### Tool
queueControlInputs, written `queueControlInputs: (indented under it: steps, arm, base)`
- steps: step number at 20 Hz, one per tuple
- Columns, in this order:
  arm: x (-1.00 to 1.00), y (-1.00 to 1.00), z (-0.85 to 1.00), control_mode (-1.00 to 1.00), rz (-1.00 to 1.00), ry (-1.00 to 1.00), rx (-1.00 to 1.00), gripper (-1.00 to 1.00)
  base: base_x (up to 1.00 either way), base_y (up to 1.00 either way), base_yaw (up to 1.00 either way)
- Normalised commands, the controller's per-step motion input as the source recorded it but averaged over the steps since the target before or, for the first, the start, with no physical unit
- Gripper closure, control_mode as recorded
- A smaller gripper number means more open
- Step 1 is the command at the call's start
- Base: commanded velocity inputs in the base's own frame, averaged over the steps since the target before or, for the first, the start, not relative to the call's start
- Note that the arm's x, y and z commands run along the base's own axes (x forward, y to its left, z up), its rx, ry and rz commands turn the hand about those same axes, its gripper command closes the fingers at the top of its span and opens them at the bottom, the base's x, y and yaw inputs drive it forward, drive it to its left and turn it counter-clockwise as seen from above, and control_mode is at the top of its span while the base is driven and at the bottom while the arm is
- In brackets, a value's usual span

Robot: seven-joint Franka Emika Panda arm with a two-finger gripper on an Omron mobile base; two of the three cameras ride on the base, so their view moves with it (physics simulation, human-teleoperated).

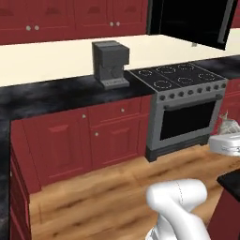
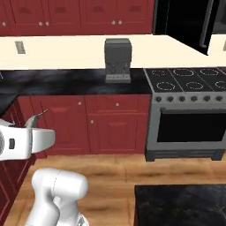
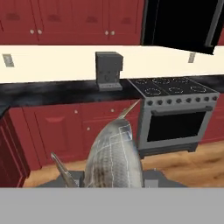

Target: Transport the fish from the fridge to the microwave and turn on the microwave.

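Observation:
My gripper (image 3: pixel 113 177) is shut on the fish (image 3: pixel 113 153), a pale grey mottled body that points its tail fin away from the hand. From the left base view the fish (image 1: pixel 229 125) sticks up from the white hand at the right edge. In the right base view its tail (image 2: pixel 37 117) pokes up at the left edge. The microwave (image 1: pixel 187 21) (image 2: pixel 181 22) (image 3: pixel 179 22), glossy black, hangs high above the stove, far ahead of the gripper. Its door with the grey handle seems swung outward. The fridge is out of view.
A grey stove with knobs (image 1: pixel 185 103) stands under the microwave. A dark coffee machine (image 1: pixel 111 63) sits on the black counter (image 1: pixel 47 93) over red cabinets (image 1: pixel 112 136). Another black counter corner (image 2: pixel 176 205) lies close at lower right. Wooden floor (image 1: pixel 93 197) lies between.

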Motion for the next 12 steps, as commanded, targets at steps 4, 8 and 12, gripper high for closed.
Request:
queueControlInputs:
  steps: [4, 8, 12]
  arm:
    - [0.0, 0.0, 0.0, 1.0, 0.0, 0.0, 0.0, 1.0]
    - [0.0, 0.0, 0.0, 1.0, 0.0, 0.0, 0.0, 1.0]
    - [0.0, 0.0, 0.0, 1.0, 0.0, 0.0, 0.0, 1.0]
  base:
    - [0.29, 0.18, -0.63]
    - [0.34, 0.34, -0.65]
    - [0.21, 0.57, -0.63]
